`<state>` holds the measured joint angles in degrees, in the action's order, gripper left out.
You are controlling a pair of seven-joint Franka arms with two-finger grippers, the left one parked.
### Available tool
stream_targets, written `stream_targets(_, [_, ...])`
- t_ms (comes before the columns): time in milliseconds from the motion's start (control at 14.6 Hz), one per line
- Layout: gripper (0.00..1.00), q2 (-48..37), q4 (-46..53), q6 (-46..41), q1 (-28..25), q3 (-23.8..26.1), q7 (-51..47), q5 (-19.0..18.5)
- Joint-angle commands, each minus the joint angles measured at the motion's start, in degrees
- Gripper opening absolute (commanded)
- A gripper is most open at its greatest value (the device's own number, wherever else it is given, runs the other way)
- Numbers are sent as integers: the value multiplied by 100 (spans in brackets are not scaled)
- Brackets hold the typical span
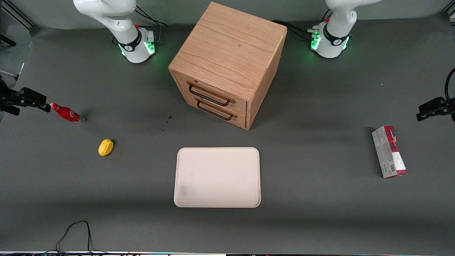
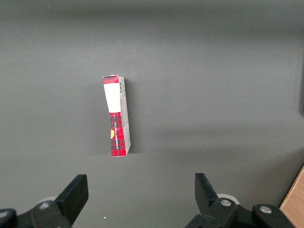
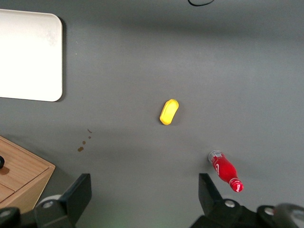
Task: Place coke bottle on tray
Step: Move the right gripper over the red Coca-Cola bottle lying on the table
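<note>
Here the pincer (image 3: 142, 197) hangs high above the matte grey tabletop (image 1: 320, 213), its black fingers (image 3: 78, 192) spread wide and holding nothing. The slim, glossy red bottle (image 1: 67, 113) lies on its side toward the working arm's end, well apart from the tray (image 1: 217, 177), a flat pale beige rectangle with rounded corners. A smooth yellow rounded block sits near the bottle, closer to the front camera. A grained wooden cabinet (image 1: 227, 57) stands farther back than the tray.
</note>
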<state>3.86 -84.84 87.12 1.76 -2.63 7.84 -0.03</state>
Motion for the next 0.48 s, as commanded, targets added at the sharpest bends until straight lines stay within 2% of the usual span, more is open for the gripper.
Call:
stream_targets(0, [100,-70,-24,-64,-88,-80,-142,82])
stream_targets(410, [100,-105,-50,-212,-53,-132,25,56])
